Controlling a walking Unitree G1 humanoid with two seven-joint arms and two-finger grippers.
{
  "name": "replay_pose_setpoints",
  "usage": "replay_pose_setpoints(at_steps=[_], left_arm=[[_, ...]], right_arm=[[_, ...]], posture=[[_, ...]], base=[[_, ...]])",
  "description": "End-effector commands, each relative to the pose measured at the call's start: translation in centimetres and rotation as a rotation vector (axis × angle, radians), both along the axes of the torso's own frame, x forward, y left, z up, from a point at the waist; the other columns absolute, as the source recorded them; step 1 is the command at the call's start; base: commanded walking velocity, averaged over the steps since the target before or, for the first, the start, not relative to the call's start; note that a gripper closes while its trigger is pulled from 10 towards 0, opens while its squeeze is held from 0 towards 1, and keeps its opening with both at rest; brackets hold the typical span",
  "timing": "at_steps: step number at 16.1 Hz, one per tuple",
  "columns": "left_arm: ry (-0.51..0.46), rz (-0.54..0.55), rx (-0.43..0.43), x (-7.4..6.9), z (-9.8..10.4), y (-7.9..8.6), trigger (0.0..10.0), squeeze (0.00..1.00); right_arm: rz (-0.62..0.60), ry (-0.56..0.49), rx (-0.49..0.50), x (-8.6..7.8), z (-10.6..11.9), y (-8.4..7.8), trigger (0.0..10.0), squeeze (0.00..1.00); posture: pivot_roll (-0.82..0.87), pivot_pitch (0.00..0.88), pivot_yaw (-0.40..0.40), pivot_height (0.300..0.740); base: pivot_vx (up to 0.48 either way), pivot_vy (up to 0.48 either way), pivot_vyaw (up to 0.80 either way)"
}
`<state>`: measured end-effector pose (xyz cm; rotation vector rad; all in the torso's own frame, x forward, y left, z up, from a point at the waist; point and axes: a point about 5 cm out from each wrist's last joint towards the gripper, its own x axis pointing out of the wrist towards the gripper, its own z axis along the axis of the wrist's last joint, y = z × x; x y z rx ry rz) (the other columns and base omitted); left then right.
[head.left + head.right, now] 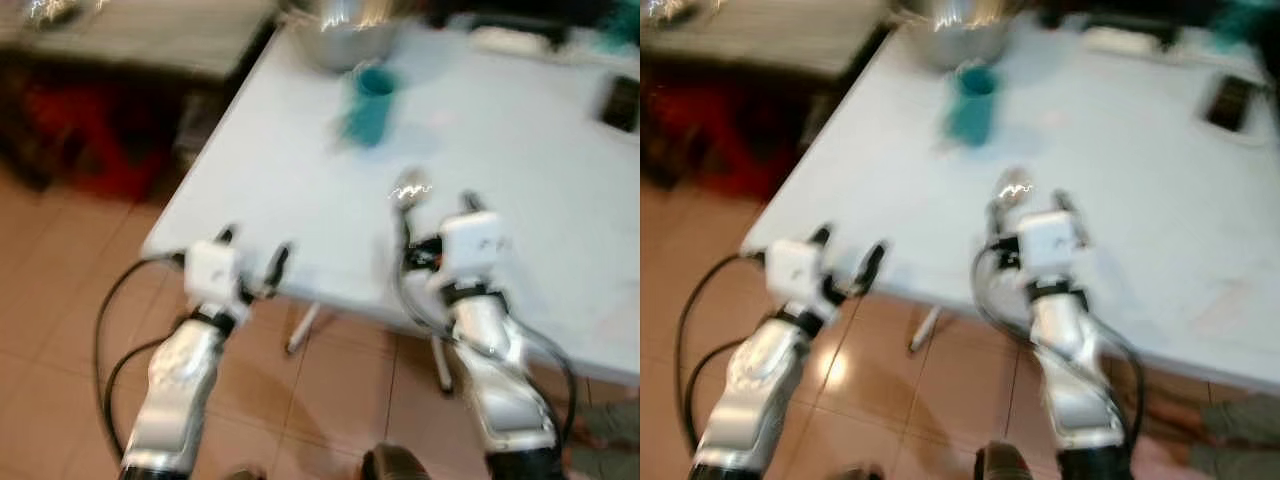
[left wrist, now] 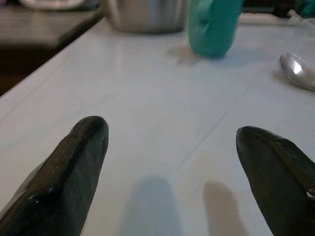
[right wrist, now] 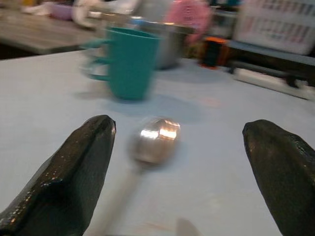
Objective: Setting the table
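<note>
Spoon (image 3: 153, 140) is lying on the white table (image 1: 520, 160), its shiny bowl pointing toward the far side and its handle running back toward us, and we are seeing it between the spread fingers of our right gripper (image 1: 438, 212), which is hovering well above the tabletop with its jaws wide apart and holding nothing. Neither finger is touching the spoon. Beyond the spoon, a little to the left, a teal mug (image 1: 371, 103) is standing upright on the table, and farther still a large metal bowl (image 1: 345, 30) is sitting near the table's far edge. A dark phone-like object (image 1: 622, 102) is resting at the far right, too blurred to make out. Our left gripper (image 1: 252, 250) is reaching over the near left corner of the table, its two black fingers (image 2: 64, 177) also parted and gripping nothing, with bare tabletop under them. Below the table edge we are seeing tan floor tiles (image 1: 60, 330) and a white table leg (image 1: 301, 328).
</note>
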<state>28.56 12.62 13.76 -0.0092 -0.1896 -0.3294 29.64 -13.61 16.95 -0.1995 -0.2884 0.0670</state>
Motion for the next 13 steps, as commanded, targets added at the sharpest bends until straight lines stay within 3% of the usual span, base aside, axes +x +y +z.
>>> replay_pose_setpoints(at_steps=[1,8,13], left_arm=[[0.001,-0.042,-0.006,-0.4,0.0,-1.1,10.0,0.00],[0.026,-0.064,-0.001,-0.6,-0.4,-1.1,10.0,0.00],[0.025,-0.249,0.034,-1.7,-0.6,-2.3,10.0,0.00]], right_arm=[[-0.039,0.032,-0.007,-0.2,-0.8,-1.1,10.0,0.00],[-0.028,0.048,0.023,-0.2,-1.0,-0.8,10.0,0.00],[-0.023,0.081,0.056,1.0,-0.8,-0.4,10.0,0.00]], posture=[[-0.15,0.223,0.022,0.740],[-0.15,0.230,0.023,0.740],[-0.15,0.238,0.021,0.740]], base=[[0.000,0.000,0.00],[0.000,0.000,0.00],[0.000,0.000,0.00]])
